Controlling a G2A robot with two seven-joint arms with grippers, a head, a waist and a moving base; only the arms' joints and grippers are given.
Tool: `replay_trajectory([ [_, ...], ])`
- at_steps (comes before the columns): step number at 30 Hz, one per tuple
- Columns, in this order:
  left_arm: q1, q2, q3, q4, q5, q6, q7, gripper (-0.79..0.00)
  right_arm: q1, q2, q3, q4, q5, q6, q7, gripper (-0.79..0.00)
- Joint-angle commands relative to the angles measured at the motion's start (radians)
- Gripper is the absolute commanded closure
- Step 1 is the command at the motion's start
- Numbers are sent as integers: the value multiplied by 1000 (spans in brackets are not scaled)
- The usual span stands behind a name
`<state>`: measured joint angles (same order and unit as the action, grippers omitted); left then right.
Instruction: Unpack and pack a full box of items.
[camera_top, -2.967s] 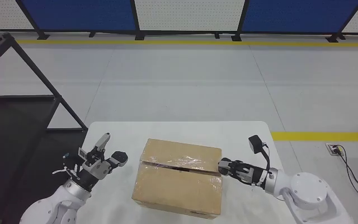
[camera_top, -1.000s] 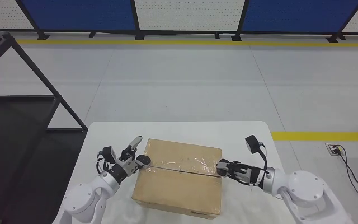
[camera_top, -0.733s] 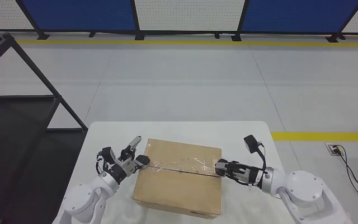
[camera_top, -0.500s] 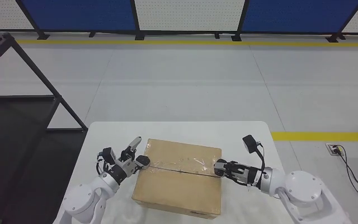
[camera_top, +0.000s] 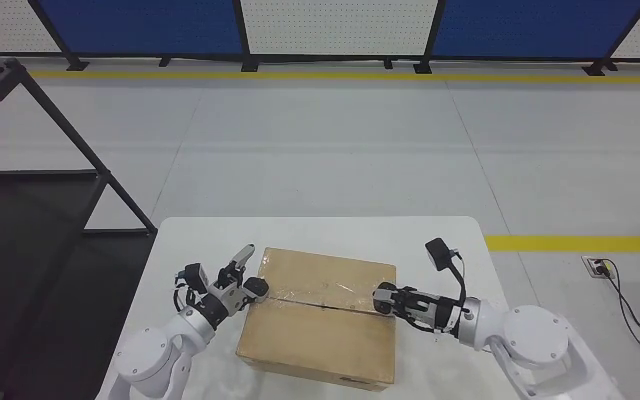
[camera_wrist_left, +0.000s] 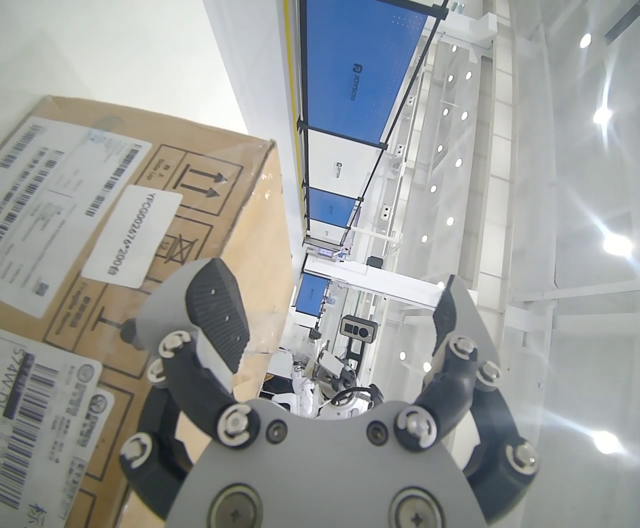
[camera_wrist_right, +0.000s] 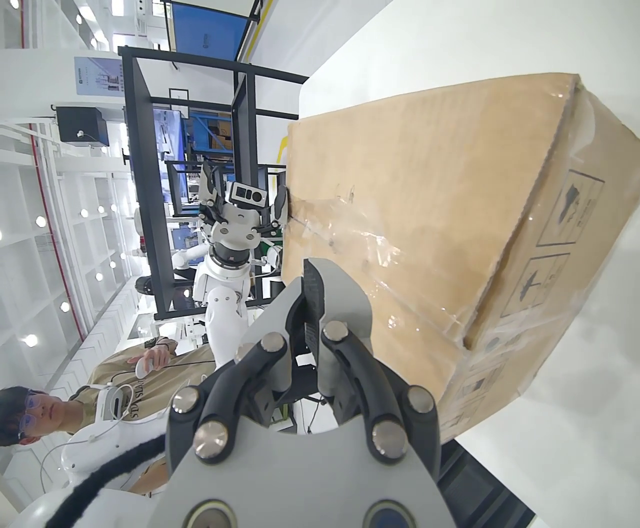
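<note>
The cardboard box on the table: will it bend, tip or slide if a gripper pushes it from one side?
The cardboard box looks stiff: its edges are straight and its flaps lie flat under clear tape. It is broad and low on the table, so a push would probably slide it, not tip it.

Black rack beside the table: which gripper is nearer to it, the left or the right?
Left. The left gripper is at the box end that faces the rack; the right gripper is at the opposite end, with the box between.
</note>
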<state>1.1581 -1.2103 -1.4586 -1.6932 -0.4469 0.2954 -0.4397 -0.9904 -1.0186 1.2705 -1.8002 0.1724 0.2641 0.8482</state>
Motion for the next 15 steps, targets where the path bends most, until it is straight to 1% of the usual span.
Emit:
replay_trajectory([
  [1, -1, 0, 3, -1, 1, 1, 0, -785, 0, 0, 1, -7, 3, -1, -3, 0],
  [15, -4, 4, 11, -2, 6, 7, -1, -785, 7, -2, -17, -76, -3, 19, -14, 0],
])
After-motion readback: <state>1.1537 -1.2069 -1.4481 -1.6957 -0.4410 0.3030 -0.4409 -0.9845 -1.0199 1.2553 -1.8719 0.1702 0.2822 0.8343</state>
